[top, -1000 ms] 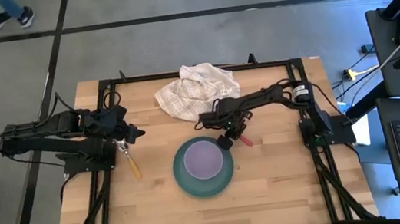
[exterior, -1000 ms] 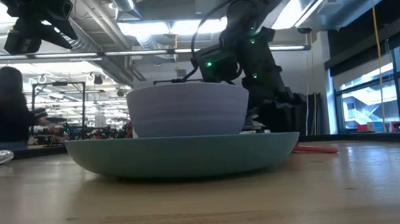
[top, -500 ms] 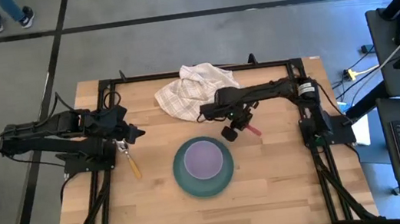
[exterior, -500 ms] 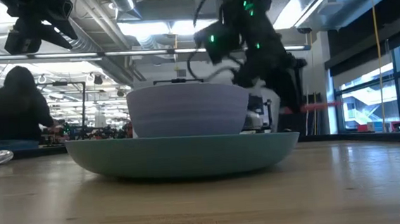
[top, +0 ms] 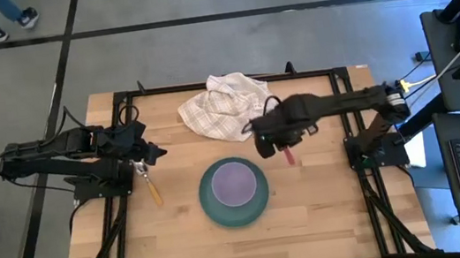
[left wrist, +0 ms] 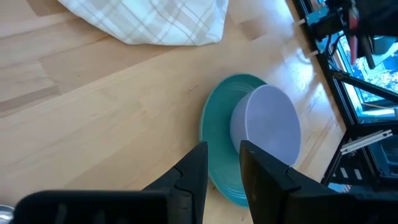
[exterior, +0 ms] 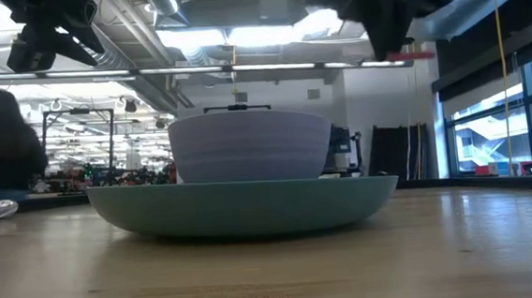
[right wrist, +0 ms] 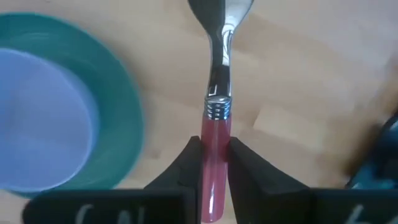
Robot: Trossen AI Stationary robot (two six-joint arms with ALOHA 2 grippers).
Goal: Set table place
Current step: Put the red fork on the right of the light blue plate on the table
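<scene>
The bowl (top: pixel 234 182) already sits in the plate (top: pixel 212 207) mid-table, the right gripper (top: pixel 278 145) pinches the fork (right wrist: pixel 215 140) aloft at the plate's two o'clock, unplaced, and the spoon (top: pixel 152 189) lies at nine o'clock by the left gripper (top: pixel 158 153), its fingers nearly together, holding nothing.

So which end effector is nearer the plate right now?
Right. The right end effector hangs just off the plate rim, holding the fork. The left end effector waits farther off, near the spoon.
</scene>
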